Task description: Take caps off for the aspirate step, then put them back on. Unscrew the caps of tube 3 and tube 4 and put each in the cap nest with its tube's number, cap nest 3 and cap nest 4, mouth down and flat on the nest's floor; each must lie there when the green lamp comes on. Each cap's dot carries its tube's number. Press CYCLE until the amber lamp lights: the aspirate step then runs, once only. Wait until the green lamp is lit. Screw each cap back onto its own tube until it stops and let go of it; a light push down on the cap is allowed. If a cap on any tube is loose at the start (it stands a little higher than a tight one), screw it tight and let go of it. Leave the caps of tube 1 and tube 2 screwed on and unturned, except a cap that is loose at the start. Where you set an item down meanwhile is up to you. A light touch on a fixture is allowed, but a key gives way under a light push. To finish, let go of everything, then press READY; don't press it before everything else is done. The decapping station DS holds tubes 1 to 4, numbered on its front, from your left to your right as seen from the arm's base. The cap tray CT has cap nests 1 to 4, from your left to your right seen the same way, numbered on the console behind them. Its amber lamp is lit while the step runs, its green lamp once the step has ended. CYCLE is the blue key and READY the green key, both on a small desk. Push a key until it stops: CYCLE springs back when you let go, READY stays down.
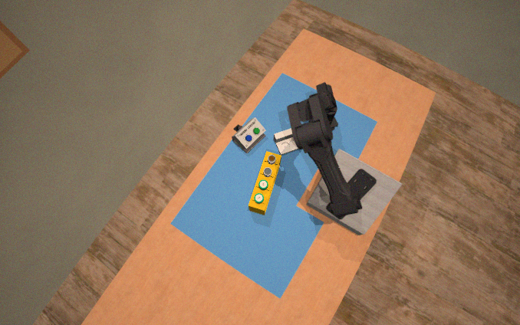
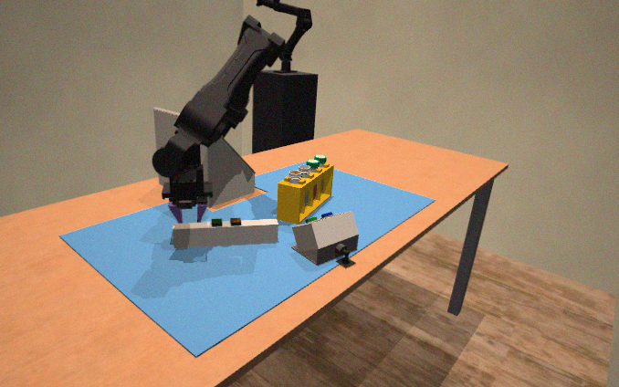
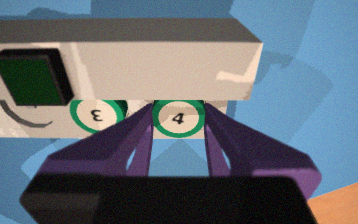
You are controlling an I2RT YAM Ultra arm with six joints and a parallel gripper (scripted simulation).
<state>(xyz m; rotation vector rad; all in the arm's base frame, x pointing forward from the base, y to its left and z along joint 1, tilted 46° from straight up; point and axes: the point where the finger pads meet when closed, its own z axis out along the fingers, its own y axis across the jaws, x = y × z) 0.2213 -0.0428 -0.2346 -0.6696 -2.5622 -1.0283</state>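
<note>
Wrist view, left to right: a dark green square lamp (image 3: pixel 31 75) on the pale grey console of the cap tray (image 3: pixel 165 65), unlit by the look of it. Below the console a green-rimmed white cap marked 3 (image 3: pixel 96 116) lies in its nest. Just to its right the green-rimmed white cap marked 4 (image 3: pixel 178 119) sits between the purple fingers of the dark gripper (image 3: pixel 178 131), which is pinching it at nest 4. Whether the cap touches the nest floor cannot be told.

Top view, left to right: small grey desk with the blue round CYCLE key (image 1: pixel 248 138) and the green round READY key (image 1: pixel 256 130). The yellow block-shaped decapping station (image 1: pixel 255 192) shows two capped tubes and two open tube mouths (image 1: pixel 270 165).

Judgement: uncapping done, cap 3 placed, cap 4 about to be released. Left: CYCLE, the wait for green, recapping both tubes, READY.

The things stand on a blue mat (image 2: pixel 237 292) on an orange-topped surface (image 2: pixel 411 160) with a dark leg. Wood-plank floor, plain grey-beige walls, a black pedestal (image 2: pixel 285 109) behind.
</note>
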